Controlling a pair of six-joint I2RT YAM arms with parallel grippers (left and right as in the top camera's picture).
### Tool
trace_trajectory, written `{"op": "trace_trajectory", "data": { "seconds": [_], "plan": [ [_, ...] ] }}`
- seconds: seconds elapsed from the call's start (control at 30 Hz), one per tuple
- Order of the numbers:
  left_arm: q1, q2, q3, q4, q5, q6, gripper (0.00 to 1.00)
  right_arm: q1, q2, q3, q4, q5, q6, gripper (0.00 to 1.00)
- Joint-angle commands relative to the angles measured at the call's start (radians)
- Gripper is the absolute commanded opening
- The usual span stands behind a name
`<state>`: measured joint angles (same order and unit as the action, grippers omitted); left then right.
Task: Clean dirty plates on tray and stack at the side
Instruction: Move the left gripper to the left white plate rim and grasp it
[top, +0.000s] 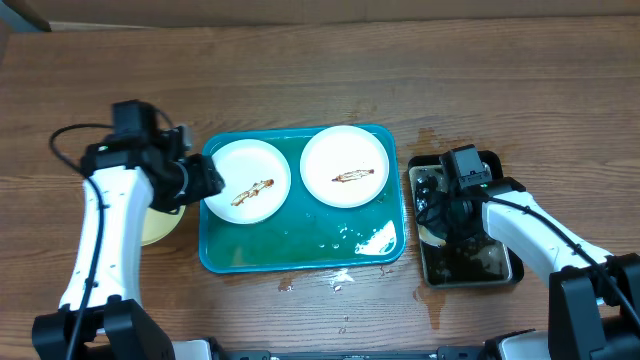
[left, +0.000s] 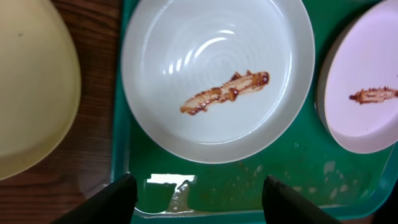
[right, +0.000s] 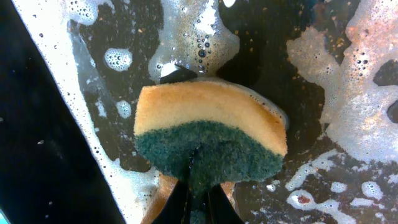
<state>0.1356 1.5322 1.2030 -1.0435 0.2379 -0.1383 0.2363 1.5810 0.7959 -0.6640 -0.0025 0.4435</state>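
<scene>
On the tray (top: 300, 245), two smeared plates (top: 248, 179) (top: 345, 166); left jaws wide, right jaws around one sponge (right: 208, 134).

tray (top: 290, 245): two smeared white plates (top: 247, 180) (top: 345, 167) (side by side) | right claw (top: 447, 215): over black tray (top: 497, 266)

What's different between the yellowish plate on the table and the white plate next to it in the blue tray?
Colour: the yellowish plate is pale yellow, the white plate white. Place: the yellowish plate lies on the table beside the tray; the white plate sits inside it. State: the white plate has a brown smear at its centre; what shows of the yellowish plate shows none. Both are round and shallow.
</scene>
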Motion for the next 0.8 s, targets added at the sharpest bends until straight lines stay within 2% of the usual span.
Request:
{"op": "trace_trajectory", "data": {
  "seconds": [0.0,0.07,0.13,0.2,0.33,0.53,0.77],
  "plan": [
    [-0.087,0.019,-0.011,0.006,-0.085,0.018,0.59,-0.001,-0.007,-0.024,-0.013,0.008,-0.006,0.04],
    [-0.138,0.033,-0.016,0.024,-0.103,0.018,0.53,-0.001,-0.007,-0.024,-0.016,0.008,-0.006,0.04],
    [-0.185,0.051,-0.018,0.039,-0.116,0.018,0.39,-0.001,-0.007,-0.024,-0.022,0.008,-0.006,0.04],
    [-0.232,0.086,-0.019,0.058,-0.12,0.018,0.28,-0.001,-0.007,-0.024,-0.029,0.008,-0.006,0.04],
    [-0.29,0.166,-0.019,0.075,-0.122,-0.024,0.15,-0.001,-0.007,-0.024,-0.033,0.008,-0.006,0.04],
    [-0.342,0.295,-0.019,0.075,-0.109,-0.069,0.14,-0.001,-0.007,-0.024,-0.04,0.008,-0.006,0.04],
    [-0.39,0.363,-0.019,0.066,0.016,-0.068,0.08,-0.001,-0.007,-0.024,-0.043,0.008,-0.006,0.04]
  ]
}}
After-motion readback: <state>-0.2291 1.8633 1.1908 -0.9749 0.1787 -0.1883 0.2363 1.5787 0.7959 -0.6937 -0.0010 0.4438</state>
